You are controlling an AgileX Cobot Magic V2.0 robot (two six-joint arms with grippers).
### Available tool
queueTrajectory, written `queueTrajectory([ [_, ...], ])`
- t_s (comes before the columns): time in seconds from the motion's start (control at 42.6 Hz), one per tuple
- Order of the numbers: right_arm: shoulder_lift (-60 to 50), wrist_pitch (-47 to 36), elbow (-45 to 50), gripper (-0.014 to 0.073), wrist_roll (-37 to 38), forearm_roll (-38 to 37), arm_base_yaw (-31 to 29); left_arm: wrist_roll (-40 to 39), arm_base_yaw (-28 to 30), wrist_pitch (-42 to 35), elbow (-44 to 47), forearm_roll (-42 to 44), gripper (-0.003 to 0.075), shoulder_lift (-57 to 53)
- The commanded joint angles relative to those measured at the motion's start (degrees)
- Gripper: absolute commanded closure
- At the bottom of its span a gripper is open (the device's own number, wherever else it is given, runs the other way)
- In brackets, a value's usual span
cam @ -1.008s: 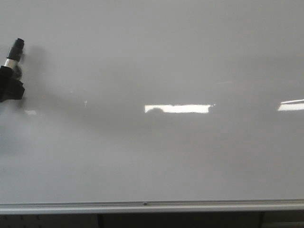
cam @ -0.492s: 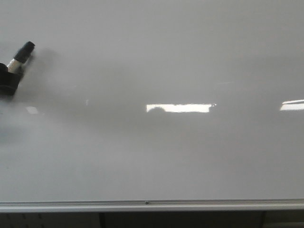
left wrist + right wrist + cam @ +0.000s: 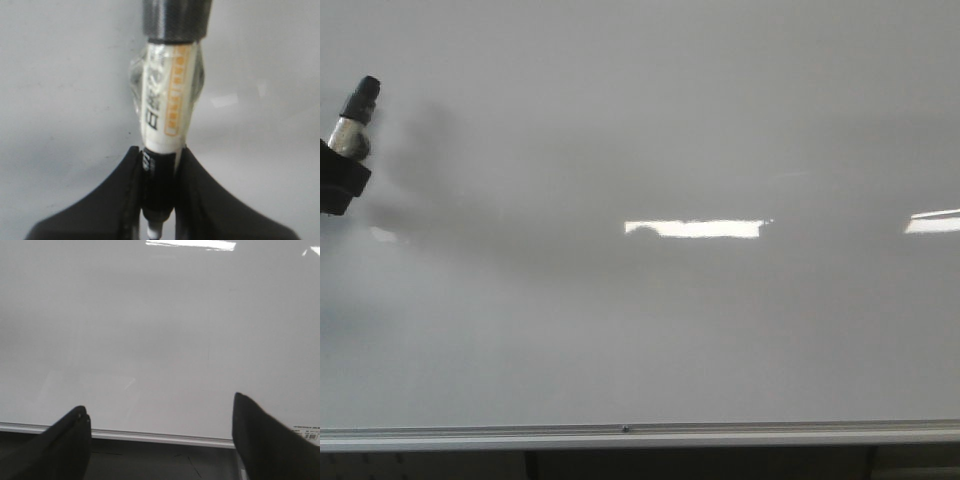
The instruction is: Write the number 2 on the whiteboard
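Dim, soft frames; bright glare strips on the whiteboard.

Large glossy white-grey whiteboard, filling nearly the whole front view. Silver metal rail running along the lower edge, with a small dark screw or spot near its middle. Dark strip below the rail at the bottom of the frame. Board surface bare of any visible writing. Bright rectangular light reflection at the centre, a second one at the right edge. Soft grey shadow spread across the left-centre. Same board and rail in the right wrist view, a small printed label at lower right.
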Motion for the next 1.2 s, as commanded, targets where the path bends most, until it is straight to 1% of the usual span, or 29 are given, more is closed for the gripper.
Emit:
queueTrajectory([
  [0.0, 0.81, -2.12, -1.9, -0.0005, 0.01, 0.95, -0.47, -0.27, -1.22, 2.45, -2.14, -0.23, 0.0713, -5.99],
  [0.141, 0.87, 1.92, -3.88, -0.0005, 0.01, 2.71, -0.47, -0.12, -2.75, 13.66, -5.07, -0.23, 0.0713, -10.82],
  [0.305, 0.92, 7.89, -7.3, -0.0005, -0.05, 3.16, -0.47, 1.0, -5.46, 29.75, -10.65, -0.23, 0.0713, -15.35],
  [0.445, 2.13, 13.48, -10.25, 0.0017, -2.28, 4.07, -0.37, 7.77, -9.19, 39.17, -14.75, -1.3, 0.0713, -17.68],
  [0.516, 3.94, 16.43, -11.63, 0.0044, -4.15, 4.96, -0.31, 11.98, -11.78, 42.72, -16.33, -3.01, 0.0713, -18.19],
  [0.586, 6.48, 18.96, -13.0, 0.0075, -6.45, 6.67, -0.31, 17.53, -14.37, 46.57, -17.7, -6.5, 0.0713, -18.39],
  [0.657, 9.14, 21.0, -14.3, 0.0092, -9.72, 9.25, -0.31, 23.43, -16.76, 50.07, -18.77, -11.21, 0.0713, -18.39],
  [0.75, 12.77, 23.4, -16.26, 0.0096, -15.71, 14.8, -0.31, 30.39, -19.05, 53.71, -19.69, -17.39, 0.0713, -18.39],
  [0.868, 17.52, 26.6, -19.43, 0.0096, -27.02, 24.65, 0.62, 35.52, -21.62, 57.1, -21.21, -23.47, 0.0713, -18.39],
  [0.914, 19.56, 27.9, -20.97, 0.0096, -32.54, 28.48, 1.73, 37.42, -22.79, 58.0, -21.99, -24.36, 0.0713, -18.39],
  [1.032, 24.99, 31.22, -25.22, 0.0096, -44.96, 34.58, 5.62, 39.13, -26.11, 59.33, -23.65, -24.46, 0.0713, -18.16],
  [1.172, 30.94, 32.91, -31.47, 0.0096, -52.15, 35.75, 12.15, 40.6, -30.45, 59.13, -25.76, -24.34, 0.0713, -18.16],
])
